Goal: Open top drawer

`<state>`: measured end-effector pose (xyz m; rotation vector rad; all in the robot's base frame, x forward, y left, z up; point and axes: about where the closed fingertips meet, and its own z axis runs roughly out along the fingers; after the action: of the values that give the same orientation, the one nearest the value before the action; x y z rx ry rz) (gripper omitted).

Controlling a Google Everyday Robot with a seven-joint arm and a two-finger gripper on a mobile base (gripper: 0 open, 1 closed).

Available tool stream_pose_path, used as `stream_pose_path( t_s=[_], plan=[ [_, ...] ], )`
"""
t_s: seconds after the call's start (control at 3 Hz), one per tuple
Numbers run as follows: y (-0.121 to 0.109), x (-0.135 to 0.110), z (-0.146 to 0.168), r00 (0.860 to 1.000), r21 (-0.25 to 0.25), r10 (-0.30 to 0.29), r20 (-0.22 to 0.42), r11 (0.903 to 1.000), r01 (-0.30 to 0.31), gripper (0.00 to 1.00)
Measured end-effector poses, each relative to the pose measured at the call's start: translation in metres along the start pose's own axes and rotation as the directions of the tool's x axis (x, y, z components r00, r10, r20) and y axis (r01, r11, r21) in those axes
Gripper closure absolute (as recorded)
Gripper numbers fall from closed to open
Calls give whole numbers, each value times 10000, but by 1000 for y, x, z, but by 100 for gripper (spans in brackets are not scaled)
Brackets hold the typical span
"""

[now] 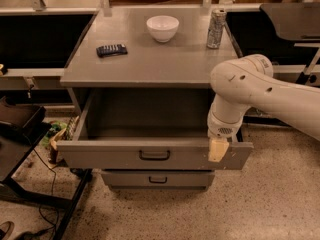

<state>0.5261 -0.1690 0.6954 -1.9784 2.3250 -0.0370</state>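
The top drawer [115, 156] is pulled far out of the grey cabinet; its deep grey box is open to view and looks empty. Its small black bar handle [154, 155] sits at the middle of the front. My gripper [218, 149] hangs from the white arm [250, 89] that comes in from the right. It is at the right end of the drawer front, over the top edge, with a pale fingertip against the front face.
On the cabinet top [150, 64] stand a white bowl [162, 27], a metal can [216, 29] and a dark remote-like object [111, 50]. A narrower drawer [157, 179] is below. A black cart [20, 134] and cables are at the left. Speckled floor lies in front.
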Motion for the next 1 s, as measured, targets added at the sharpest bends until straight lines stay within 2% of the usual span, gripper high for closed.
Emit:
stream_pose_path(
  t_s=[0.33, 0.67, 1.0],
  plan=[
    [0, 0, 0, 10000, 0, 0, 0, 10000, 0, 0],
    [0, 0, 0, 10000, -3, 0, 0, 10000, 0, 0],
    [31, -2, 14, 9999, -538, -60, -109, 9985, 54, 19]
  ],
)
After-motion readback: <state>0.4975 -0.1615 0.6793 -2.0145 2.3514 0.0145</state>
